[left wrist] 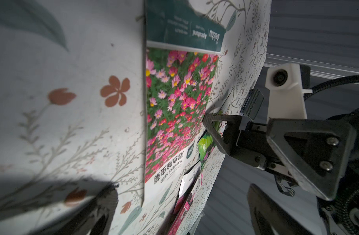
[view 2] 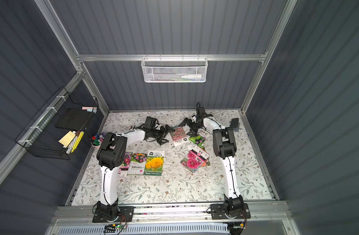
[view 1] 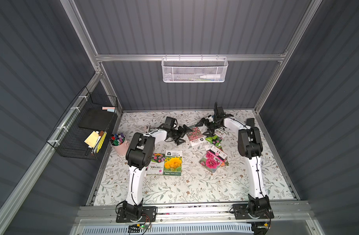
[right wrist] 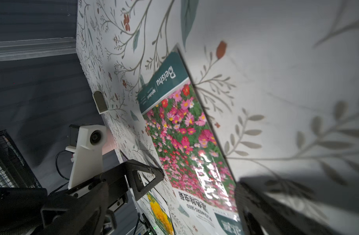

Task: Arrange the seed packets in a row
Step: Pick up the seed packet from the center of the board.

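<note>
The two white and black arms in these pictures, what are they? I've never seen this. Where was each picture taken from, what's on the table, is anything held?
They are two robot arms, each ending in a two-fingered hand. Two pictures look down from side-by-side overhead cameras; the other two come from a camera on each wrist. The left hand and right hand are both open and hold nothing. Between them the pink cosmos packet lies flat on the floral table. Nearer the arms' bases, the yellow flower packet sits in a started row with two others, and a loose pile of packets lies on the right. A pink cup of markers stands at the left edge.
</note>
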